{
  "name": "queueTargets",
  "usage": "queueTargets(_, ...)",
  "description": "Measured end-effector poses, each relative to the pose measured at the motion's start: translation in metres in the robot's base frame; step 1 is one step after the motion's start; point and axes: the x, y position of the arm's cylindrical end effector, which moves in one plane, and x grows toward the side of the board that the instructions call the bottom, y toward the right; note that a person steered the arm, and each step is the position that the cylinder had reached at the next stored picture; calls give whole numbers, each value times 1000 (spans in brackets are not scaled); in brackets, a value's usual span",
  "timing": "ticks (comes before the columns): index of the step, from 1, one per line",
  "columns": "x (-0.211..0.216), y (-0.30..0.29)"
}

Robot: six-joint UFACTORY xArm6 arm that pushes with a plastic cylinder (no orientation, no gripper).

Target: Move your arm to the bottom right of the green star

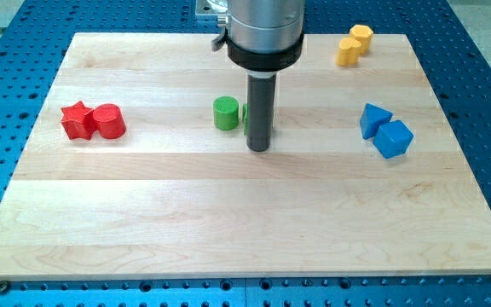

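Near the middle of the wooden board (228, 222), my tip (258, 148) rests on the surface just right of the green cylinder (225, 112). A sliver of green (245, 115) shows at the rod's left edge; I judge that to be the green star, mostly hidden behind the rod. There are no jaws here to open or close, just the bare rod. My tip sits just below the sliver, so I judge the move nearly done; perhaps a small shift right remains.
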Motion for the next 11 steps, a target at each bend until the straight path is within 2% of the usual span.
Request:
queueTargets(2, 27, 1)
queueTargets(6, 27, 10)
queueTargets(8, 34, 36)
queueTargets(11, 35, 34)
